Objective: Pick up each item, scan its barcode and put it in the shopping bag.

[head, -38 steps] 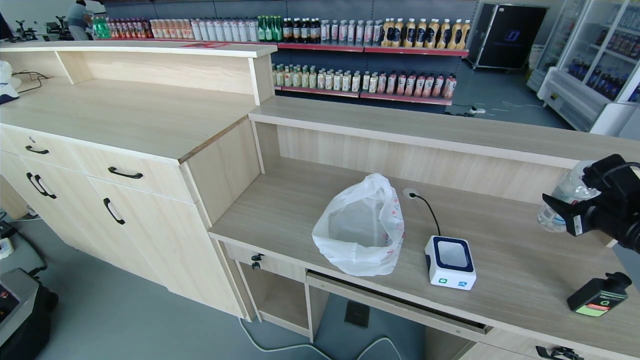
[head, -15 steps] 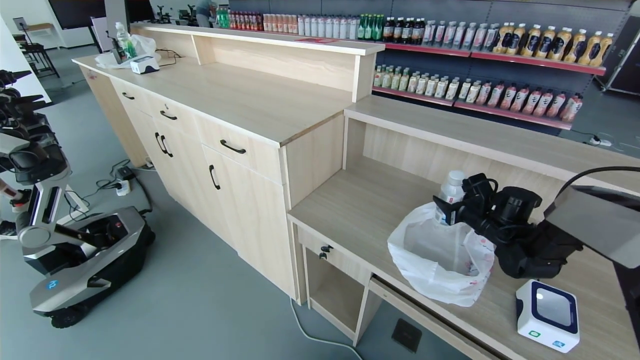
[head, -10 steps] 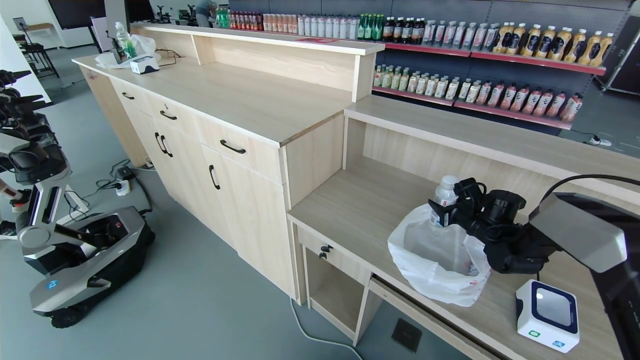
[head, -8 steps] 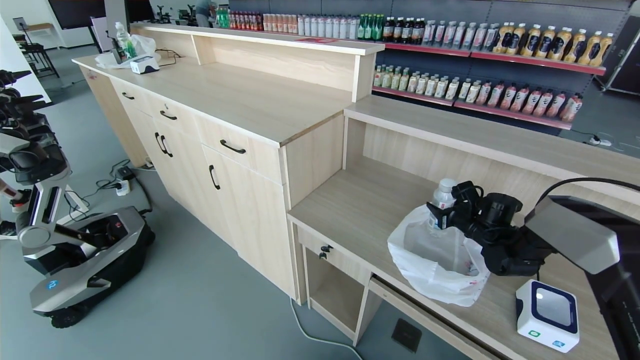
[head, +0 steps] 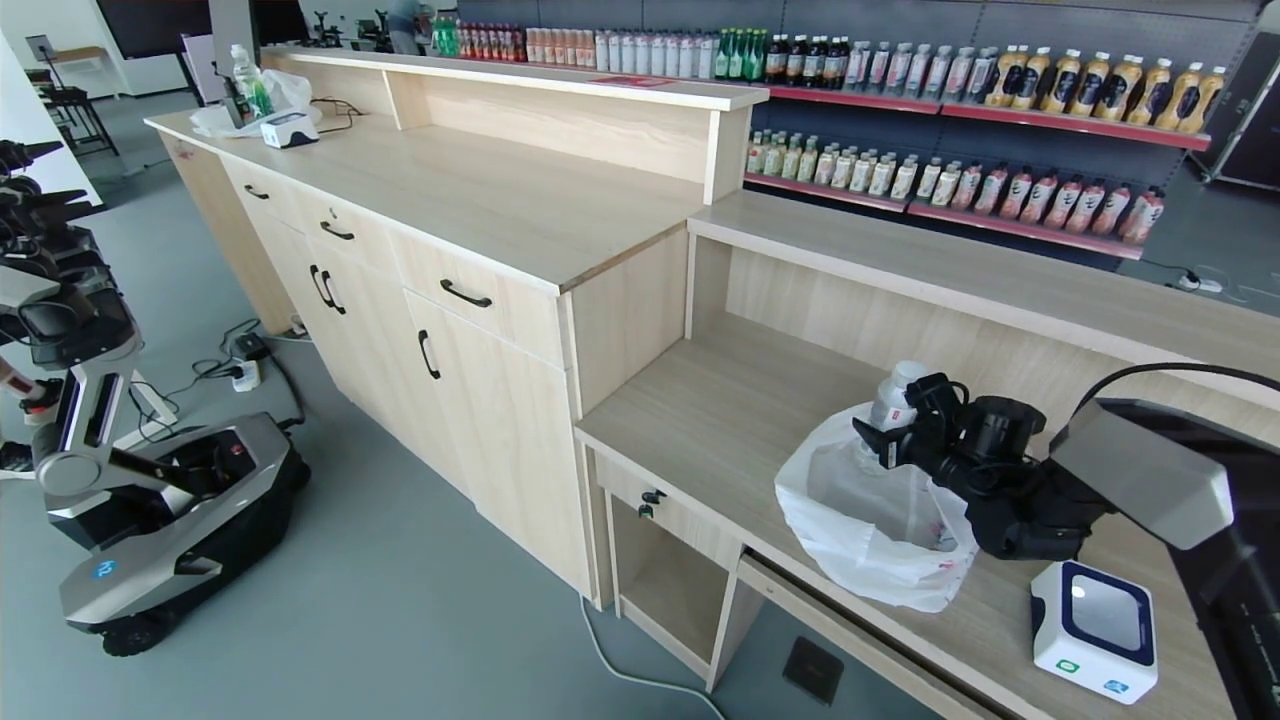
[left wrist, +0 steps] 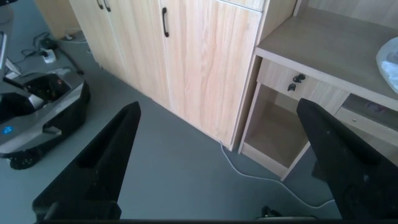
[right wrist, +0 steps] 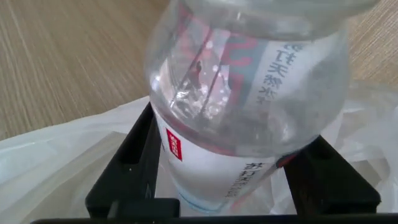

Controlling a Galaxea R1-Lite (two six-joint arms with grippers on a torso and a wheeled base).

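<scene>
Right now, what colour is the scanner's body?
The scanner is white, dark blue frame on top; head view.

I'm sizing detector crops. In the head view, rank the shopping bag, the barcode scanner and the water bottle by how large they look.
1. shopping bag
2. barcode scanner, nearest the camera
3. water bottle, partly hidden, so its true place against the scanner is unsure
</scene>
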